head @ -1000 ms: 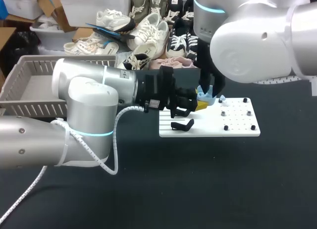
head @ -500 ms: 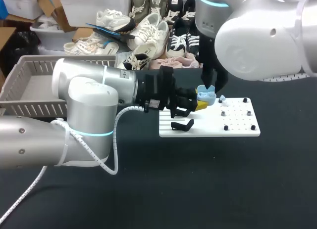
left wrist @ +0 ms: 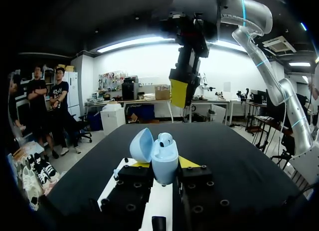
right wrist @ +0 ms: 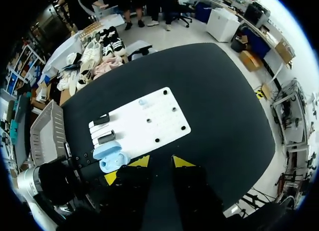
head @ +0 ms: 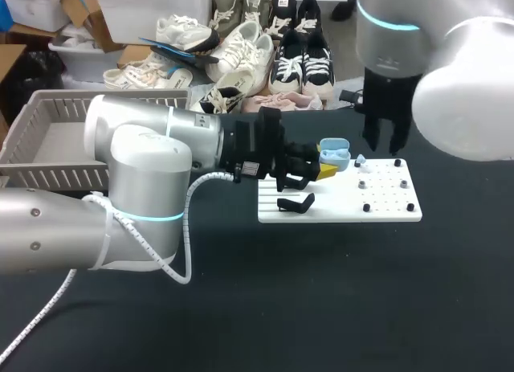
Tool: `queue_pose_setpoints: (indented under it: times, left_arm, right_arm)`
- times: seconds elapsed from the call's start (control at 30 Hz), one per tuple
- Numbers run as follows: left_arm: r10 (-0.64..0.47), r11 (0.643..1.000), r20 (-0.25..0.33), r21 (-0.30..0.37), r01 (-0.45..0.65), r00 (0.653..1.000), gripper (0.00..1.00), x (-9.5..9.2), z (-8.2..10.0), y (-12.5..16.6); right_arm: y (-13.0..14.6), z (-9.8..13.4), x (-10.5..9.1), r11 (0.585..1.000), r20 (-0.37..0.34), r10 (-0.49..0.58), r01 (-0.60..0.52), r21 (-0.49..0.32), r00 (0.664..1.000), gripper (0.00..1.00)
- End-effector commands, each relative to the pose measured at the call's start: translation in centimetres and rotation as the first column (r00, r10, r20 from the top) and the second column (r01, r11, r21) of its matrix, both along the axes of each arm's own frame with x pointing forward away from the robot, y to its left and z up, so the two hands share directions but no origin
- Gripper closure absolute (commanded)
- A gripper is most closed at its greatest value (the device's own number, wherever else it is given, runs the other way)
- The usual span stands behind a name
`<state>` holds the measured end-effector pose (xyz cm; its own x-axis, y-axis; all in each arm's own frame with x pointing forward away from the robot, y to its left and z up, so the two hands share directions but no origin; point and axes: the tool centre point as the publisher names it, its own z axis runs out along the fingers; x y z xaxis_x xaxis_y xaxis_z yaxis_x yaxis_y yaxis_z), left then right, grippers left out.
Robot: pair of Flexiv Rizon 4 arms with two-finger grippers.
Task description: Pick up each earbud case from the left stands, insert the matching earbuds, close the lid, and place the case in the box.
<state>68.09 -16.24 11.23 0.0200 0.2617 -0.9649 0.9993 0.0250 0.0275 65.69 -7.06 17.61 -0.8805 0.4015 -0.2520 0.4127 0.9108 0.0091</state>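
I've got a black table (head: 337,308) with a white plate (head: 341,213) lying flat on it, right of middle in the head view. The plate's right part is dotted with small holes and carries a few short black studs (head: 366,207), well apart from each other: two by its near edge, two by its far edge. Its left part has thin parallel grooves.

A robotics lab: robot arms (head: 152,163) over a black table (head: 321,308)
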Motion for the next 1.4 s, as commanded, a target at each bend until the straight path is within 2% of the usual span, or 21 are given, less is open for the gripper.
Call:
queue_pose_setpoints:
  times: [0.03, 0.3, 0.53, 0.7, 0.87, 1.2, 1.4]
  left_arm:
    - [-0.001, 1.000, 0.000, -0.001, 0.001, 1.000, 1.00, 0.1, 0.0, 0.0]
    - [-0.001, 1.000, 0.000, -0.001, 0.001, 1.000, 1.00, 0.1, 0.0, 0.0]
    - [-0.001, 1.000, 0.000, -0.001, 0.001, 1.000, 1.00, 0.1, 0.0, 0.0]
    - [-0.001, 1.000, 0.000, -0.001, 0.001, 1.000, 1.00, 0.1, 0.0, 0.0]
    - [-0.001, 1.000, 0.000, -0.001, 0.001, 1.000, 1.00, 0.1, 0.0, 0.0]
    - [-0.001, 1.000, 0.000, -0.001, 0.001, 1.000, 1.00, 0.1, 0.0, 0.0]
    - [-0.001, 1.000, 0.000, -0.001, 0.001, 1.000, 1.00, 0.1, 0.0, 0.0]
  right_arm:
    - [-2.6, -1.4, 0.8, 0.992, 0.037, 0.064, -0.068, 0.103, 0.997, 0.76]
    - [-4.5, -4.2, 4.7, 0.972, 0.032, 0.133, -0.136, 0.191, 0.991, 0.74]
    - [-3.7, -6.0, 8.2, 0.956, 0.043, 0.184, -0.189, 0.226, 0.982, 0.71]
    - [-2.7, -7.0, 9.8, 0.954, 0.047, 0.184, -0.190, 0.232, 0.982, 0.71]
    - [-1.6, -8.2, 10.6, 0.955, 0.045, 0.154, -0.160, 0.250, 0.987, 0.71]
    - [0.2, -10.0, 11.0, 0.948, 0.037, 0.101, -0.107, 0.300, 0.994, 0.69]
    - [0.8, -10.7, 11.3, 0.957, 0.042, 0.059, -0.068, 0.280, 0.997, 0.65]
